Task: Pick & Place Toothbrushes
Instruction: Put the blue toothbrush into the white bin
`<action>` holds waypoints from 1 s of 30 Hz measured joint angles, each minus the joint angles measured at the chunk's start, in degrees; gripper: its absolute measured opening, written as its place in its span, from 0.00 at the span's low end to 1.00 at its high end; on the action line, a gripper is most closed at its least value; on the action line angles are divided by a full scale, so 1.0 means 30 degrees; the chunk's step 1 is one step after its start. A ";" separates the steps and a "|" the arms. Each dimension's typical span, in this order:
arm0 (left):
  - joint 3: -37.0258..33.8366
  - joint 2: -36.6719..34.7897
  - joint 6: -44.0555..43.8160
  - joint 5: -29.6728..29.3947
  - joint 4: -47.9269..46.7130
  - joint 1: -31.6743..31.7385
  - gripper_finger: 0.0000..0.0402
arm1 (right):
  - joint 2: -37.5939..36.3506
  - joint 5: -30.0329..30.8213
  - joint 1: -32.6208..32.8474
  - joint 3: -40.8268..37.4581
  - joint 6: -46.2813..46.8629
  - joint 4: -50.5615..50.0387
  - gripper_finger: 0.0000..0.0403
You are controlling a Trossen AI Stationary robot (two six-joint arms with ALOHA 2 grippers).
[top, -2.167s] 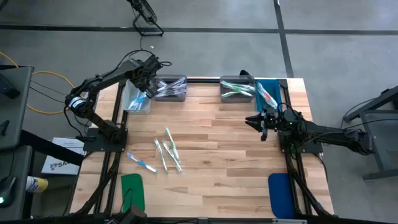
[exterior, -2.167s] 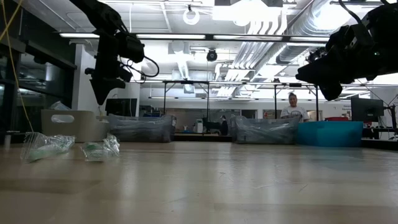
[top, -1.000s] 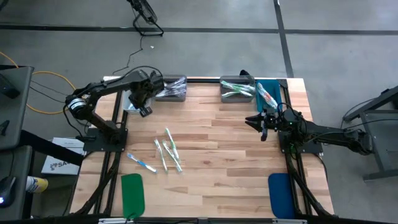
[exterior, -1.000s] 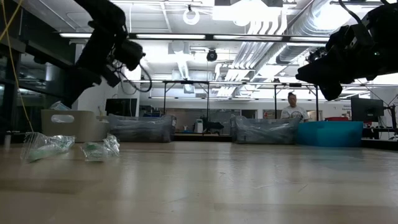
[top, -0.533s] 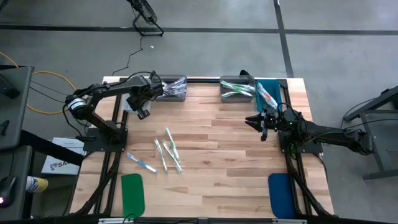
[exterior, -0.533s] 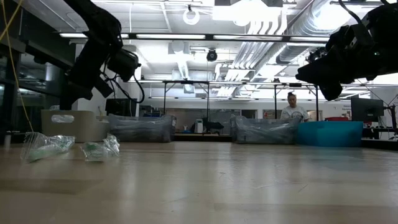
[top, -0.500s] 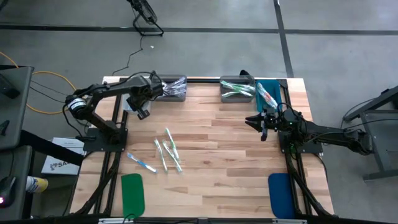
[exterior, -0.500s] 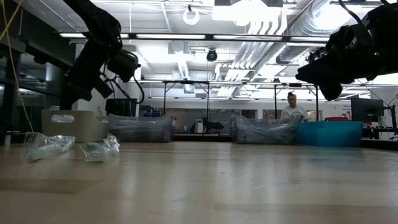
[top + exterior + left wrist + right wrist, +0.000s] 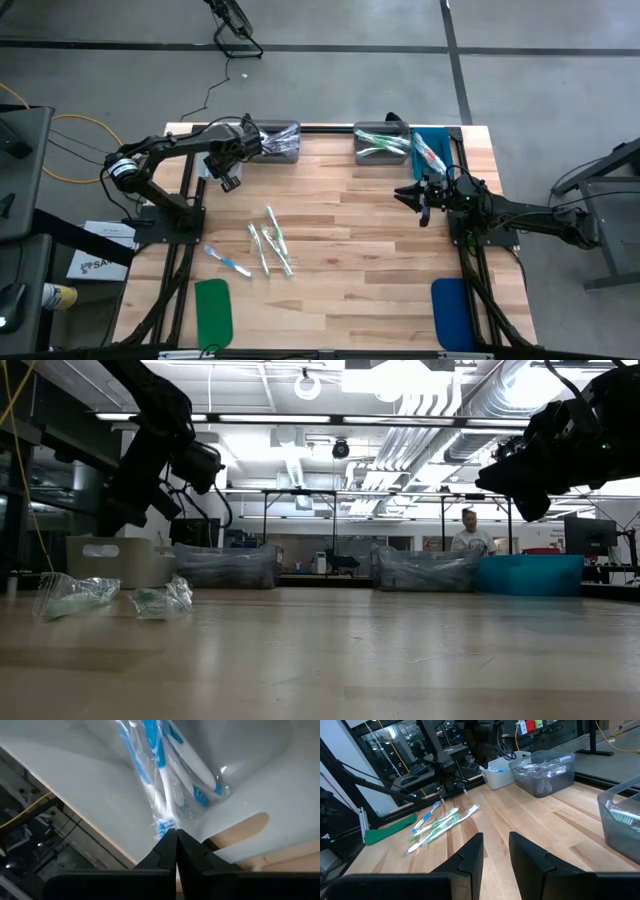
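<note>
Your left gripper [image 9: 176,831] is pinched together, empty, over blue toothbrushes [image 9: 160,765] in the white bin [image 9: 75,795]. Right gripper [image 9: 495,840] stands apart, empty. No readable writing.

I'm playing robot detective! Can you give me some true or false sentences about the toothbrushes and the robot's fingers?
1. The left gripper has its fingers shut. True.
2. Loose toothbrushes lie on the wooden table. True.
3. The right gripper is holding a toothbrush. False: nothing is between its open fingers.
4. The white bin is empty. False: blue toothbrushes lie inside it.
5. The green pad is inside a bin. False: it lies on the table.
</note>
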 joint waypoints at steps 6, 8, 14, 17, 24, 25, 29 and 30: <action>0.0820 -0.1353 0.0164 -0.0019 -0.0104 0.0000 0.00 | 0.0000 0.0000 -0.0004 0.0000 0.0000 0.0004 0.22; 0.0843 -0.1982 0.0335 -0.0012 -0.0110 0.0000 0.00 | 0.0000 -0.0002 -0.0001 0.0000 0.0000 0.0000 0.22; 0.0850 -0.3341 0.1655 0.1415 -0.0117 0.0000 0.00 | 0.0000 -0.0004 -0.0001 0.0000 0.0000 0.0000 0.22; 0.0850 -0.3797 0.2950 0.2412 -0.0043 -0.0012 0.00 | 0.0000 0.0000 0.0001 0.0000 0.0000 0.0002 0.22; 0.0850 -0.3985 0.7921 0.5325 0.0116 -0.0618 0.08 | 0.0000 0.0000 -0.0001 0.0000 0.0000 0.0000 0.22; 0.0850 -0.3985 0.8573 0.5782 0.0138 -0.0937 0.09 | 0.0000 0.0000 0.0002 0.0000 0.0000 0.0000 0.22; 0.0850 -0.3985 1.0603 0.7558 0.0131 -0.2798 0.17 | 0.0000 0.0000 0.0003 0.0000 0.0000 0.0000 0.22; 0.0850 -0.3985 1.0982 0.7809 0.0111 -0.3339 0.18 | 0.0000 0.0000 0.0003 0.0000 0.0000 0.0000 0.22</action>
